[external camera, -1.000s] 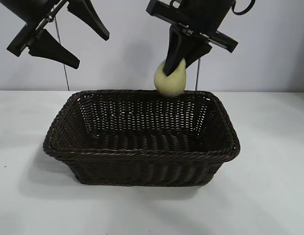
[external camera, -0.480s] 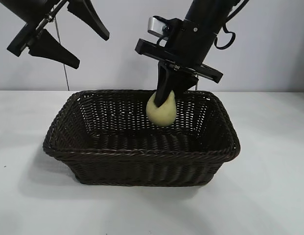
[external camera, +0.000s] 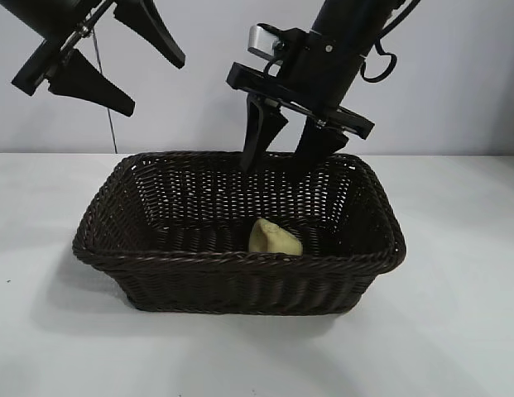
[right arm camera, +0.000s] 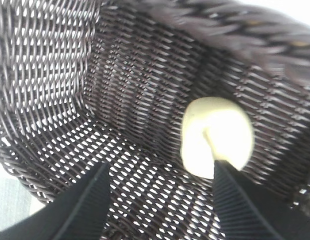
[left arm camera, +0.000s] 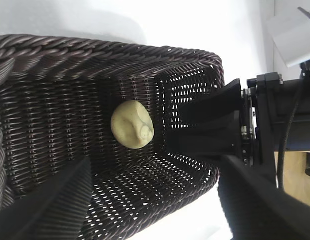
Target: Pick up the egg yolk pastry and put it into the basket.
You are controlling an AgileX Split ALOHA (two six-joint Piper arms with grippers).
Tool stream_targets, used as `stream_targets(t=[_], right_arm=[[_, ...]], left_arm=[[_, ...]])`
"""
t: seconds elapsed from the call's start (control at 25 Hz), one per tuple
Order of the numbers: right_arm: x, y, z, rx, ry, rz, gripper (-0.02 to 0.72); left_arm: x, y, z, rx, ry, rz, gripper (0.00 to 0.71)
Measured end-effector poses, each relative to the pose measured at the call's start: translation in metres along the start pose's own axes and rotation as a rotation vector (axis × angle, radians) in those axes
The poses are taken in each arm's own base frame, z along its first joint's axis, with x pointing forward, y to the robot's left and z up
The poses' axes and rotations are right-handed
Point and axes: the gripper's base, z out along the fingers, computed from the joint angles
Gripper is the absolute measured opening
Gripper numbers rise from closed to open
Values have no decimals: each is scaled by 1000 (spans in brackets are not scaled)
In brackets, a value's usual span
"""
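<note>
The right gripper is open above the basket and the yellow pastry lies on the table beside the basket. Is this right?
Not quite. The right gripper is open above the basket, but the pastry lies inside the basket, on its floor, as the exterior view shows.

This looks like a robotics lab or test bench, not a home or shop: a bare white worktop (external camera: 455, 314) set against a plain pale wall (external camera: 455, 74), two black robot arms reaching in from above, and a single dark wicker basket (external camera: 240, 273) staged alone as a test prop.
</note>
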Motion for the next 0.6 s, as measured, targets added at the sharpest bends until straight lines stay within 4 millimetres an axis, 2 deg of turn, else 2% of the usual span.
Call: stream_targets(t=[0.2, 0.28, 0.6], right_arm=[[0, -2, -2, -2, -2, 7, 442], [0, -6, -10, -1, -20, 16, 442], [7, -27, -84, 22, -183, 64, 444]], left_arm=[[0, 0, 0, 0, 0, 0, 517], [0, 0, 0, -2, 0, 1, 517], [0, 0, 0, -2, -2, 1, 517]])
